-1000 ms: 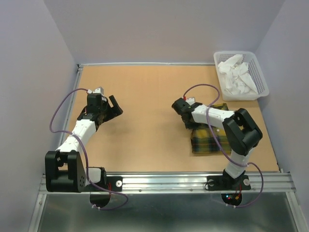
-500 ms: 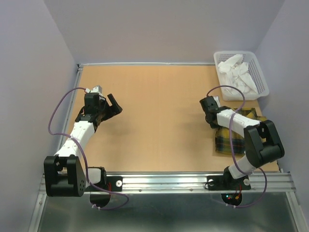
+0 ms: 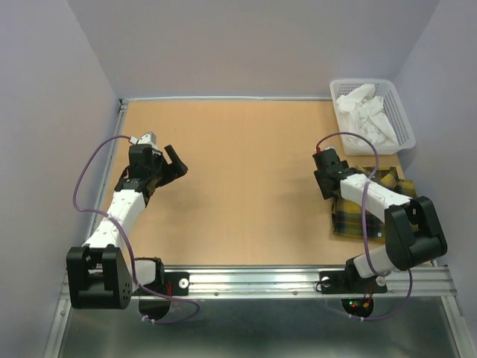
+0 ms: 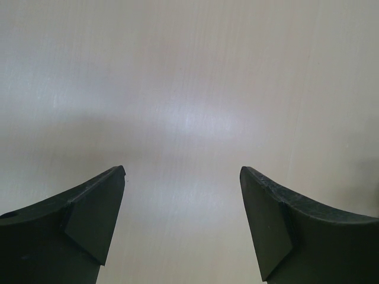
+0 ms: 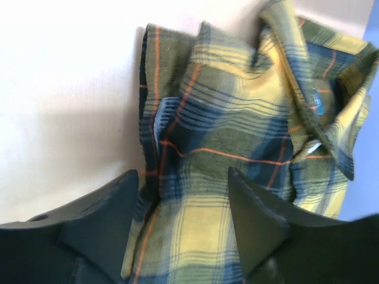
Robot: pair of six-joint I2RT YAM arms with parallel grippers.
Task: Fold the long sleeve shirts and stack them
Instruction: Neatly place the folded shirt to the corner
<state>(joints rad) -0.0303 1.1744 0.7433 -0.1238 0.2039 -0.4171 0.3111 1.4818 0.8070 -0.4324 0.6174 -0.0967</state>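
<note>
A folded yellow and dark plaid long sleeve shirt [image 3: 349,221] lies near the table's right edge, partly hidden under my right arm. In the right wrist view the shirt [image 5: 237,130] covers the middle and right, collar at the upper right. My right gripper [image 3: 326,186] sits at the shirt's left edge. There the gripper [image 5: 182,173] stands with its jaws apart over the cloth, pinching nothing. My left gripper [image 3: 175,162] hovers over bare table at the left, and in its own view it [image 4: 182,171] is wide open and empty.
A white mesh basket [image 3: 406,127] holding white cloth pieces stands at the back right corner, just beyond the shirt. A metal rail [image 3: 253,280] runs along the near edge by the arm bases. Grey walls close in the table's sides.
My right arm dragged the folded shirt rightward to the table's right edge, then its jaws parted and let the cloth go. The left arm barely moved.
</note>
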